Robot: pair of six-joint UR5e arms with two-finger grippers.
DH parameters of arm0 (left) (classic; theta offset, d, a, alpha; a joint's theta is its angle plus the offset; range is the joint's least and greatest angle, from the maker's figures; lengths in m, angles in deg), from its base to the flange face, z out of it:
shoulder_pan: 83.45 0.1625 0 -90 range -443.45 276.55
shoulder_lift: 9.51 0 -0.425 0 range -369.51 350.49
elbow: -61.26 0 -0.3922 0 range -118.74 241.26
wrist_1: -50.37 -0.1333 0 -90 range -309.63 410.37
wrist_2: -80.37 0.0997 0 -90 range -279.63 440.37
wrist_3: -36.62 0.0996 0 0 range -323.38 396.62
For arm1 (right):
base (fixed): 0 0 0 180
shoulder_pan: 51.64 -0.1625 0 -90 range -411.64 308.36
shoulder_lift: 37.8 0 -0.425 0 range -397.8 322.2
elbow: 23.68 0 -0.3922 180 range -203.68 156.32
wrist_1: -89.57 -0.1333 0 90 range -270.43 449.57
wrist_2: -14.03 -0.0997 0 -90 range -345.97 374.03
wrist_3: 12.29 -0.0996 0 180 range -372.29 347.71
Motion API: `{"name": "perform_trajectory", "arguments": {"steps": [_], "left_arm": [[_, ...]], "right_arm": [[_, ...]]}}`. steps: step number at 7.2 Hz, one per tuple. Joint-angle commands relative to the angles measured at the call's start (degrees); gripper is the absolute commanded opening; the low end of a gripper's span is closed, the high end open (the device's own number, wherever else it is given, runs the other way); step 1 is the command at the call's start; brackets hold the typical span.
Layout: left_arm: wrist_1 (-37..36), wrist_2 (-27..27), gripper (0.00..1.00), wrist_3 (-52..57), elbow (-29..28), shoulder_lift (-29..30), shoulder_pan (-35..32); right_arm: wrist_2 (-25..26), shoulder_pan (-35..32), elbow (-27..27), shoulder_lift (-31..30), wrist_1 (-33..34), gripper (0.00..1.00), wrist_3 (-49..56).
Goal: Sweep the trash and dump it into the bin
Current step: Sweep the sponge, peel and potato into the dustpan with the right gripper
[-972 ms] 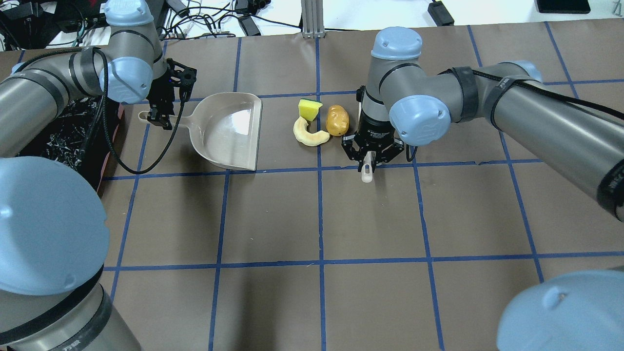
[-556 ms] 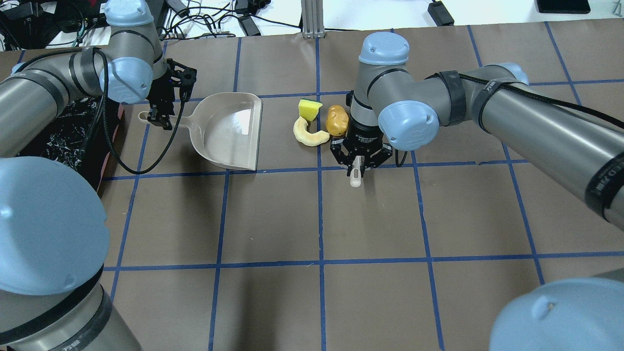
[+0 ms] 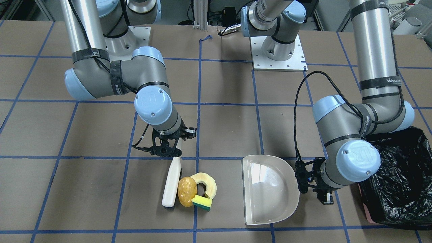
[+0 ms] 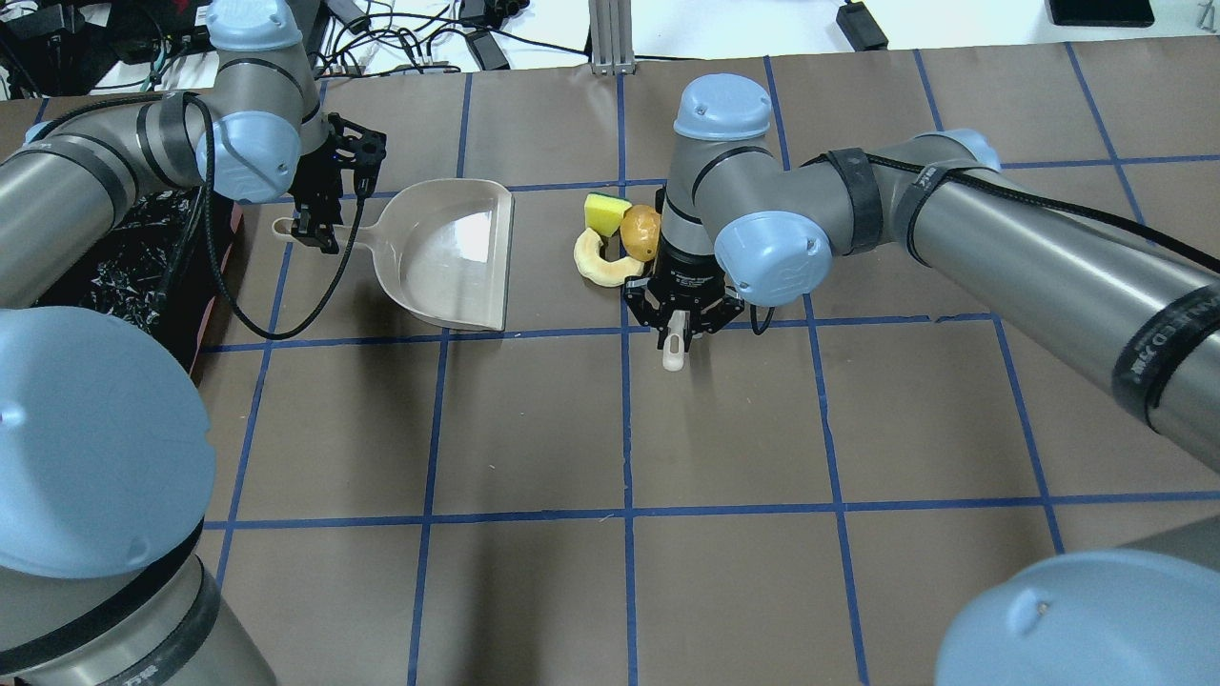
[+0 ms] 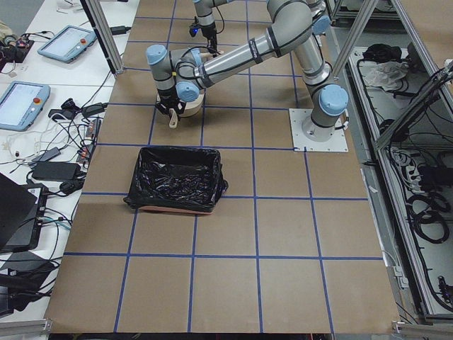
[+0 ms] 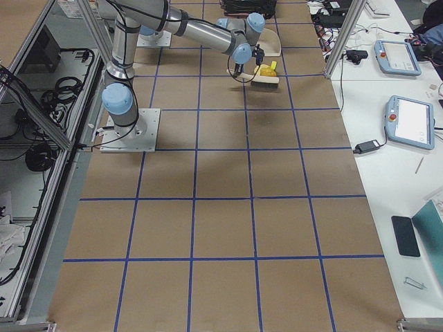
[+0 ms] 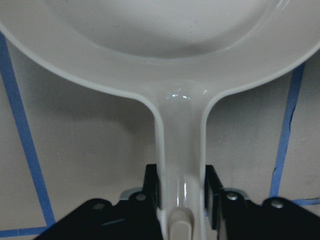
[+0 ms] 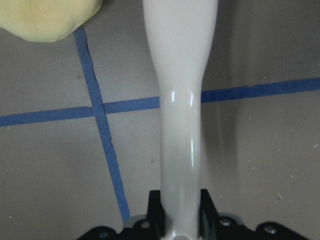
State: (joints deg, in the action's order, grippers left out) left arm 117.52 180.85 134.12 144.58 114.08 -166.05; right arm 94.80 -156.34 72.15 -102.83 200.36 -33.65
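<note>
The yellow-orange potato-like lump (image 3: 186, 191), pale cream curved piece (image 3: 207, 182) and yellow-and-green sponge block (image 3: 201, 202) lie bunched together. They also show in the overhead view, lump (image 4: 640, 229), cream piece (image 4: 596, 265), sponge (image 4: 604, 211). My right gripper (image 4: 679, 329) is shut on the handle of a white brush (image 3: 172, 180), which rests against the lump. My left gripper (image 4: 310, 229) is shut on the handle of the beige dustpan (image 4: 448, 257), flat on the table with its mouth toward the trash. The black-lined bin (image 3: 398, 175) stands to the left of the left gripper.
In the left wrist view, the dustpan handle (image 7: 180, 150) runs between my fingers. In the right wrist view, the brush handle (image 8: 180, 100) runs forward, the cream piece (image 8: 45, 17) at its left. Brown paper with blue tape lines covers the table. Cables lie beyond the far edge.
My right arm has moved left with the brush, pushing the potato-like lump left up against the sponge and the cream piece. The left arm and dustpan have not moved.
</note>
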Motion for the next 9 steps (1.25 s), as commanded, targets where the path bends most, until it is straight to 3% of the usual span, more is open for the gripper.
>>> {"name": "perform_trajectory", "arguments": {"steps": [1, 3, 9], "left_arm": [[0.0, 0.0, 0.00, -0.8, 0.0, 0.1, -0.2], [-0.1, 0.1, 0.00, -0.9, 0.0, 0.1, -0.7], [-0.2, 0.0, 0.00, -0.9, -0.1, 0.0, -0.6]], "right_arm": [[-1.1, -2.6, -3.6, 2.8, 0.1, 0.00, -4.1], [-1.2, -5.3, -7.7, 6.0, 0.1, 0.00, -8.2], [-3.3, -13.3, -10.8, 8.3, 4.2, 0.00, -17.0]]}}
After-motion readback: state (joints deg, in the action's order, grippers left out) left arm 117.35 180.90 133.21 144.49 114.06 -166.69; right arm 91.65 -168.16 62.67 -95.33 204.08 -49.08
